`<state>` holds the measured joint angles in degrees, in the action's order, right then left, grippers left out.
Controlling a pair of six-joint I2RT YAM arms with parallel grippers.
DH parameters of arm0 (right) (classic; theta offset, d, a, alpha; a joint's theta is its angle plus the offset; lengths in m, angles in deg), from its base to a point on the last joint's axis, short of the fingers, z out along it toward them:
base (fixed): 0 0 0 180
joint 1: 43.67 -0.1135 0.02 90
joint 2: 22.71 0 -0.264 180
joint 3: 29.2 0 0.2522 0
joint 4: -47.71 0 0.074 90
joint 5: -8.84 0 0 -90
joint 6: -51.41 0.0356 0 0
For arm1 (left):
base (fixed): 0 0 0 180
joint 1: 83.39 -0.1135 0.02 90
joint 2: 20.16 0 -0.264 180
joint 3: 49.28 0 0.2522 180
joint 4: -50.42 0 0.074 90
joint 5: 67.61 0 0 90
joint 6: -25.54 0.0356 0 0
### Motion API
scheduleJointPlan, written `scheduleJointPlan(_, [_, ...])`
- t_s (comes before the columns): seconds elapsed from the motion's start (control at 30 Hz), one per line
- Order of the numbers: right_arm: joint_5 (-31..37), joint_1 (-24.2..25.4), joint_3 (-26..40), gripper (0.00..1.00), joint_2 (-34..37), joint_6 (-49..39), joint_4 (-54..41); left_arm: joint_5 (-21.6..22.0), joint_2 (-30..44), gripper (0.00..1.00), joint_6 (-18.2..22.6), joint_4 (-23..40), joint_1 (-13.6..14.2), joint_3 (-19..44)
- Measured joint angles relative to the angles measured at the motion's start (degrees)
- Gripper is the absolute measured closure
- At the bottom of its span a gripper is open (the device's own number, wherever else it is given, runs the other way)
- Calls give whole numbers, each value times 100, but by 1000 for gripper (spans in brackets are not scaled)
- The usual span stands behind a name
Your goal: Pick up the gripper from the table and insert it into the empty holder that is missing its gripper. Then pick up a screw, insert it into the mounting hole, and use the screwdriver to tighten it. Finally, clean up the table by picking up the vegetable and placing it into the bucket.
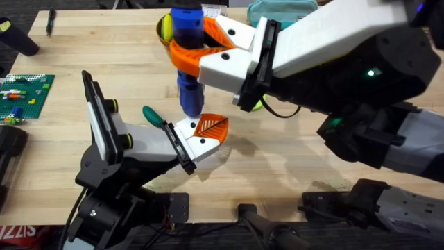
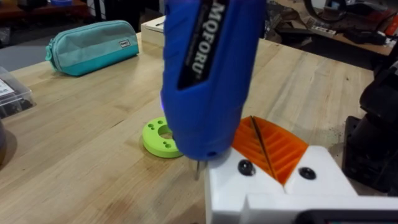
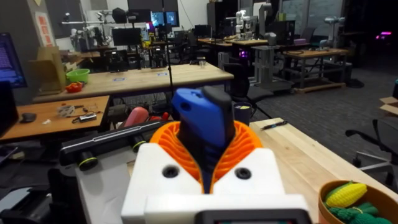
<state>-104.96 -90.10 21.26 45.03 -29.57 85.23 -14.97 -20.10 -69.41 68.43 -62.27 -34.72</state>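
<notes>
From above, the right gripper [image 1: 198, 52] has its orange pads clamped around the blue screwdriver [image 1: 188, 66], holding it upright so its nose comes down on the small white gripper [image 1: 202, 132] with the orange ribbed face, which already sits in the holder [image 1: 149, 146] at the end of the left arm. I take it the left arm lies low and level to offer the mounting holes upward to the bit. A green toy vegetable lies on the table [image 1: 83, 62] just beside the holder, and the bucket [image 1: 165, 29] sits behind the screwdriver, half hidden. From the left wrist, the screwdriver [image 2: 208, 74] looms close, its thin bit [image 2: 198, 168] just beside a dark screw head [image 2: 245, 167] rather than squarely on it, so alignment looks unfinished; a lime ring [image 2: 158, 137] lies beyond. The left arm's fingers stand closed. From the right wrist, the pads [image 3: 239, 149] grip the screwdriver [image 3: 202, 118] firmly; the bucket [image 3: 326, 208] holds vegetables [image 3: 345, 194].
</notes>
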Motion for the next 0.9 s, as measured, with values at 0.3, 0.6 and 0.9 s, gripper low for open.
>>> scheduleJointPlan(0.3, [294, 103, -58, 957, 35, -8, 516, -13, 0, 986, -39, -14, 0, 0])
scheduleJointPlan(0.6, [556, 251, -58, 954, -50, -44, 832, -14, 0, 986, -38, -14, 0, 0])
scheduleJointPlan(0.9, [303, 241, -65, 954, -50, -45, 1438, -14, 0, 986, -39, -14, 0, 0])
